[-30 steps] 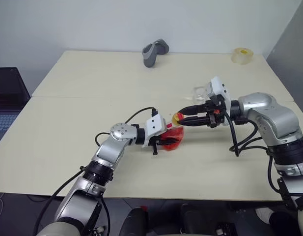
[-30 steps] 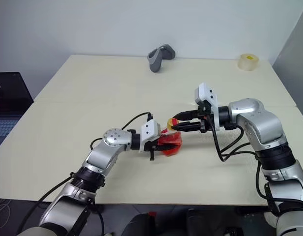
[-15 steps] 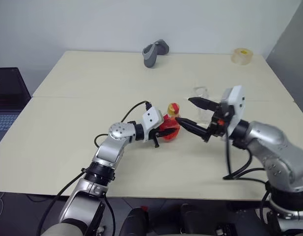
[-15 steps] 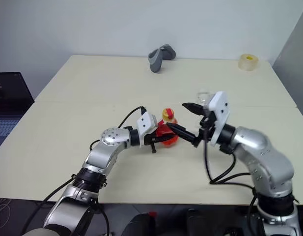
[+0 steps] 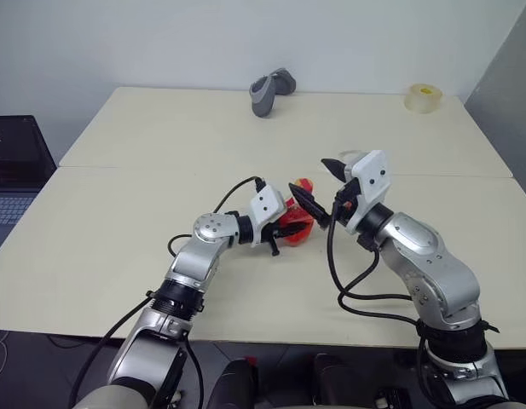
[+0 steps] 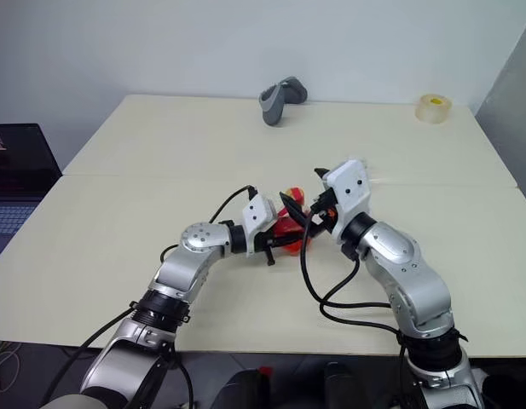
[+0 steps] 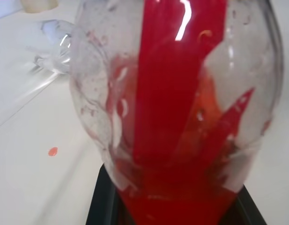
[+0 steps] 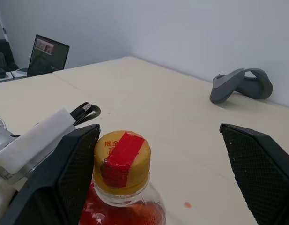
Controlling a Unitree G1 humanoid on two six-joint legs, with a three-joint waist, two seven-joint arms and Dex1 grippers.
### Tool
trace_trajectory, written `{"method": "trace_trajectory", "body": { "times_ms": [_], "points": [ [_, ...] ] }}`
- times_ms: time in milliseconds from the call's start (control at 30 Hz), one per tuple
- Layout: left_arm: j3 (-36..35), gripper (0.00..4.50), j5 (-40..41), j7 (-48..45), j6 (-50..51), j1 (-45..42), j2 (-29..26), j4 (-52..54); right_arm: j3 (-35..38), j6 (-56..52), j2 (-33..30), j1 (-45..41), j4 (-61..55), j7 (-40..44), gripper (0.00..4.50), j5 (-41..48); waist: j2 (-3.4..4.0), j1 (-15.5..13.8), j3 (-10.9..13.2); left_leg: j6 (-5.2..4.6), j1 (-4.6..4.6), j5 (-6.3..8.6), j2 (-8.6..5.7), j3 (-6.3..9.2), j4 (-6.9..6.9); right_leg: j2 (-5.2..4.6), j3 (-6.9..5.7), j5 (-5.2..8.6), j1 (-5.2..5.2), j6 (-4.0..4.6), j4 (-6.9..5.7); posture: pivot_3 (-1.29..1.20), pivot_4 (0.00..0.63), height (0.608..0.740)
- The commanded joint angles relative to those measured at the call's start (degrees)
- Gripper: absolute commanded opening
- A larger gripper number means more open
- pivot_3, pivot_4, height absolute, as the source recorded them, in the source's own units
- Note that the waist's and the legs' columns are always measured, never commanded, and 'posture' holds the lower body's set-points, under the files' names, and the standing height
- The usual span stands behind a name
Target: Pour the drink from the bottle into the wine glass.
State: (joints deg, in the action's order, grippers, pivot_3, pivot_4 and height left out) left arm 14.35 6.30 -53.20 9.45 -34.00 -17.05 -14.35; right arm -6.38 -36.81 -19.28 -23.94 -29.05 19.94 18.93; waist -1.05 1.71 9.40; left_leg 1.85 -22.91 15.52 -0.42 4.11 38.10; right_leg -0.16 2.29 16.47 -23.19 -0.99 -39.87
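My left gripper is shut on the rounded body of the small clear bottle, holding it roughly upright just above the table. The red drink fills its lower part. The yellow-and-red cap is on the neck. My right gripper is open, one finger close beside the cap and the other finger well clear on its far side. The wine glass stands to the right of the bottle and a little behind it, and only its rim peeks out above my right wrist.
A grey handheld controller lies at the table's far edge and a tape roll sits at the far right corner. A laptop stands off the table's left side. A small red drop marks the tabletop.
The right gripper was nearly shut at the cap, then opened wide, drew back and swung in again around the cap. The bottle went from tilted to roughly upright in the left gripper.
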Motion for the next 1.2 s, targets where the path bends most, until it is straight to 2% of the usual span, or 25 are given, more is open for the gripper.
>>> {"method": "trace_trajectory", "body": {
  "times_ms": [33,200,367,467,567,667,833,1000,1100,1200],
  "points": [
    [-1.2,0.79,0.88,-0.28,-1.71,-1.0,-0.14,1.84,6.94,-0.31,-4.86,2.19,-0.97,1.43,4.35,0.04,0.0,-0.04,0.0,0.0,-0.01,0.0,-0.01,0.0,0.0,0.0,-0.01,0.0,0.0,0.0,0.01,0.0,0.15,0.74],
    [-1.26,0.78,1.01,-0.29,-1.87,-1.06,-0.23,1.44,12.51,-2.31,-10.61,5.0,-2.0,6.2,4.35,5.14,-0.01,-0.08,0.01,-0.01,-0.02,0.01,-0.02,0.0,0.01,0.0,-0.01,0.0,0.03,0.0,0.03,0.0,0.15,0.74],
    [-1.42,0.77,1.05,-0.23,-2.1,-1.39,-0.14,0.81,12.63,-4.94,-13.54,5.89,-3.93,10.52,4.35,9.27,-0.01,0.24,0.0,-0.02,0.05,0.01,0.04,-0.03,-0.06,0.07,0.04,0.0,0.03,0.0,0.0,0.0,0.15,0.74],
    [-1.46,0.77,0.97,-0.19,-2.18,-1.43,-0.05,0.72,10.54,-6.88,-12.73,4.88,-6.8,11.26,4.35,12.28,0.0,0.24,0.0,-0.02,0.05,0.01,0.06,-0.03,-0.06,0.09,0.04,0.0,0.02,0.0,-0.01,0.0,0.15,0.74],
    [-1.41,0.77,0.97,-0.13,-2.23,-1.38,-0.09,0.73,7.94,-7.67,-9.98,2.36,-7.59,8.62,4.35,12.28,-0.01,0.16,0.0,-0.02,0.03,0.01,0.04,-0.03,-0.03,0.08,0.03,0.0,0.02,0.0,-0.01,0.0,0.15,0.74],
    [-1.24,0.77,0.94,-0.12,-2.11,-0.99,-0.19,1.19,4.74,-7.1,-5.87,-1.29,-6.28,5.39,4.35,10.34,0.0,0.09,0.0,-0.02,0.02,0.0,0.03,0.0,-0.02,0.07,0.01,0.0,0.02,0.0,-0.01,0.0,0.15,0.74],
    [-1.14,0.77,0.93,-0.14,-1.96,-0.91,-0.3,1.44,-0.63,-4.61,-2.68,-5.26,-2.97,3.49,4.35,5.61,0.0,0.07,0.0,-0.01,0.01,0.0,0.01,0.0,-0.01,0.03,0.01,0.0,0.02,0.0,0.01,0.0,0.15,0.74],
    [-1.16,0.77,0.96,0.0,-1.88,-0.76,-0.31,1.54,-1.24,-3.22,-2.28,-6.52,-0.4,2.27,4.35,1.91,-0.01,0.04,0.0,0.0,0.0,0.0,0.01,0.01,-0.01,0.02,-0.01,0.0,0.01,0.0,0.01,0.0,0.15,0.74],
    [-1.16,0.77,0.99,0.03,-1.84,-0.68,-0.31,1.55,0.8,-3.67,-1.98,-6.15,0.08,1.91,4.35,2.25,0.0,0.02,0.0,-0.01,0.0,0.0,0.0,0.0,0.0,0.0,0.01,0.0,0.01,0.0,0.01,0.0,0.15,0.74],
    [-1.17,0.77,1.03,0.04,-1.85,-0.78,-0.22,1.37,2.64,-4.69,-4.43,-4.25,-0.72,3.47,4.35,2.94,0.0,0.01,0.0,-0.01,0.0,0.0,0.01,0.01,-0.01,0.0,0.0,0.0,0.01,0.0,0.01,0.0,0.15,0.74]
  ]
}}
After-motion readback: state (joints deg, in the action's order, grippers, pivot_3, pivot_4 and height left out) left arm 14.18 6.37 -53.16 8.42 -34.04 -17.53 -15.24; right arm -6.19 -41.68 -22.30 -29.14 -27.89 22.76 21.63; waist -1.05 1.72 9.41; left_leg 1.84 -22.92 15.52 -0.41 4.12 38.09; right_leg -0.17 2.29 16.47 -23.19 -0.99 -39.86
